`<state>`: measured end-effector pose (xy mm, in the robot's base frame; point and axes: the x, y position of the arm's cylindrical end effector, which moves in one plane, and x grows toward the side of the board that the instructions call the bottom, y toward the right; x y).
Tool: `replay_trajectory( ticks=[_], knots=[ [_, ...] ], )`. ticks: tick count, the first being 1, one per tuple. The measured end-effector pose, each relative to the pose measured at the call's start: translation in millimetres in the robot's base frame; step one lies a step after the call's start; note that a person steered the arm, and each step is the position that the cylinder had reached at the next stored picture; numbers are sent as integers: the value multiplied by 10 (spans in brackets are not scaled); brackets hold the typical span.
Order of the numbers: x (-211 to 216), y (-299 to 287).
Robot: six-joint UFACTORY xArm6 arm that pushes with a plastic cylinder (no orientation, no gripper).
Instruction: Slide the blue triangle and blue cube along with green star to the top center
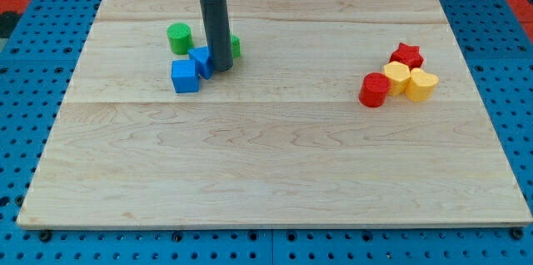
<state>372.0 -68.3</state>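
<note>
While standing upright at the view's upper left, pressing my tip [222, 68] down among the blue/green cluster w/ the rod's end touching, or all but touching, the blue triangle [201, 59] on its right side. No fingers on this rig, just a straight dark rod, so nothing opening or closing and nothing being gripped.

Sitting just left of the tip: blue triangle, w/ the blue cube [185, 76] touching it at lower left, slightly nearer the view's bottom. Peeking out right behind the rod on its right side: a green block [235, 46], mostly hidden, prob. the green star but shape not clear enough to confirm. Standing apart a little to the upper left of the blue pair: green cylinder [179, 38], near but not clearly touching them.

Resting on the wooden board [266, 165], well apart at the view's right: second cluster, w/ red star [407, 55] at its top, red cylinder [375, 90] at its left, yellow block [396, 76] between them, and another yellow block [422, 85] on the right, shapes of both yellows hard to tell, all four bunching close together.
</note>
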Motion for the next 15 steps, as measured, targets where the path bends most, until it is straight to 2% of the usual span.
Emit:
replay_trajectory(
  ticks=[1,2,3,4,5,6,7,10,11,12,13,15],
  knots=[
    [-233,3],
    [-705,3],
    [-285,108],
    [533,64],
    [856,-378],
    [462,-548],
    [81,-416],
    [-784,369],
    [-255,777],
    [35,-402],
    [-293,-760],
    [-812,-645]
  ],
)
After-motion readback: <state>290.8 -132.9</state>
